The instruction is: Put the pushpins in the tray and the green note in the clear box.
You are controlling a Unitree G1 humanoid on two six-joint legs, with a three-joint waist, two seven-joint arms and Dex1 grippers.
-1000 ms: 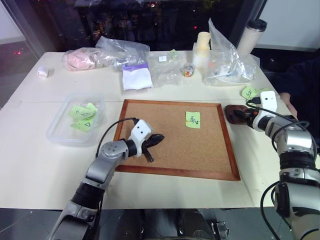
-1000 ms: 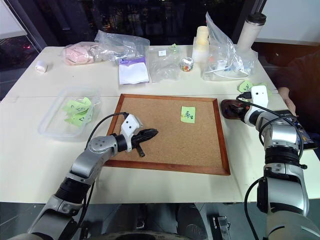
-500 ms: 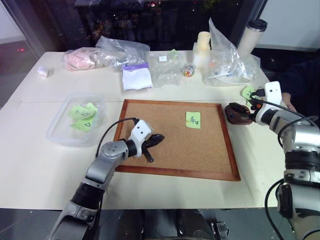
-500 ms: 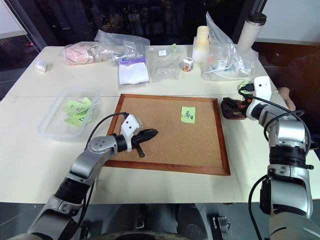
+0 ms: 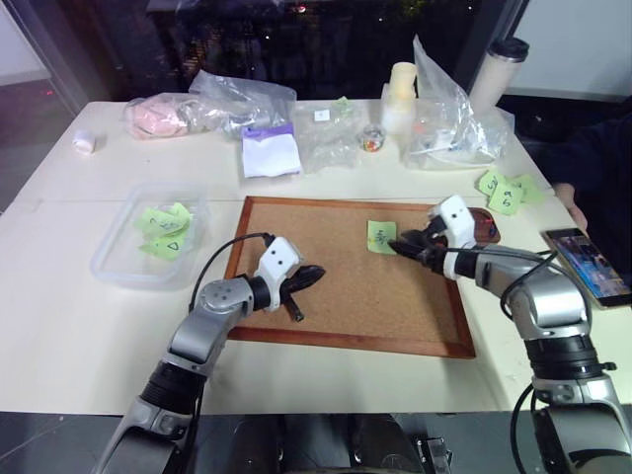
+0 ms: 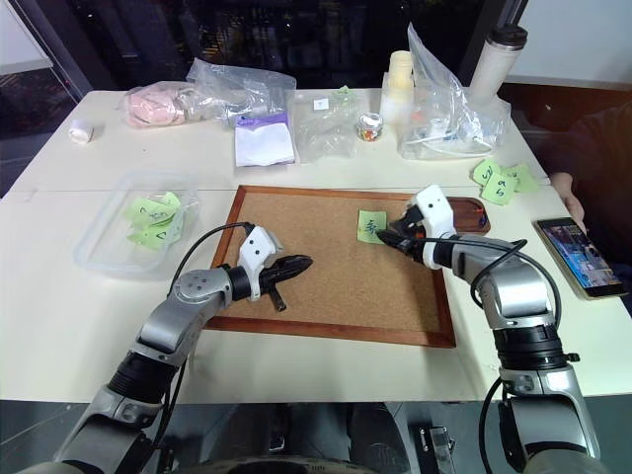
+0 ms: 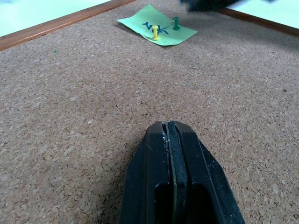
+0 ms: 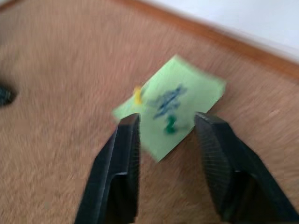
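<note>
Large cork board (image 5: 346, 276) with a red-brown wooden frame, grainy and flat, lying mid-table. Well off to its left, the clear box (image 5: 111, 265): shallow, see-through plastic, rounded corners, already holding a few green notes. Just past the board's right edge, the tray (image 6: 472, 215): small, dark reddish wood, mostly hidden behind the right arm.

Left gripper (image 5: 314, 274) resting low over the cork, fingers pressed fully together, holding nothing.

Right gripper (image 5: 399, 246) poised right at the green note (image 5: 380, 235), fingers apart and empty, framing the note in the wrist view.

Note itself: thin, square, light-green paper with blue scribbles, pinned near the board's upper middle by a yellow pushpin (image 7: 155, 32) and a green pushpin (image 7: 176, 23), both small with plastic heads.

Step in hand, seemingly: pulling pins. Next move likely calls for lowering the fingers round one pin head, pinching it cleanly, lifting straight up and carrying it right to the tray, without creasing the paper.
</note>
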